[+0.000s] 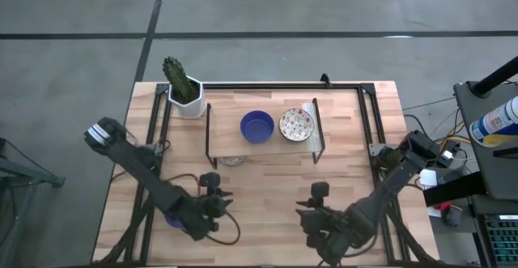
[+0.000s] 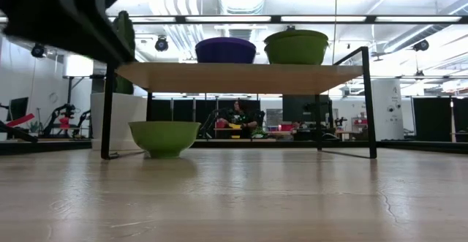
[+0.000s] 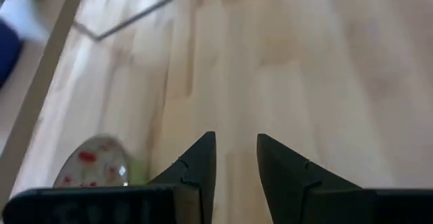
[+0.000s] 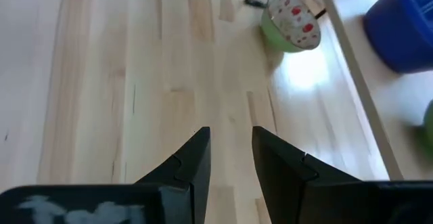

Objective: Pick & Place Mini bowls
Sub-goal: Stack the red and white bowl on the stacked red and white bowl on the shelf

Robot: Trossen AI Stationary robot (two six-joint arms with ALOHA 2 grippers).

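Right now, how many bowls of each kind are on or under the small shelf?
Blue bowl: 1, on the shelf.
Patterned bowls: 2, one on the shelf, one on the table under it.
Total: 3 bowls.

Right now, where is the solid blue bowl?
In the high view the blue bowl sits on top of the small shelf at the table's far middle, just left of the speckled bowl.

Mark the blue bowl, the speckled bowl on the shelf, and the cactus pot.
blue bowl [image 1: 256,126]: high view, centre of its inside.
speckled bowl [image 1: 296,124]: high view, middle of its patterned inside.
cactus pot [image 1: 191,104]: high view, white wall.
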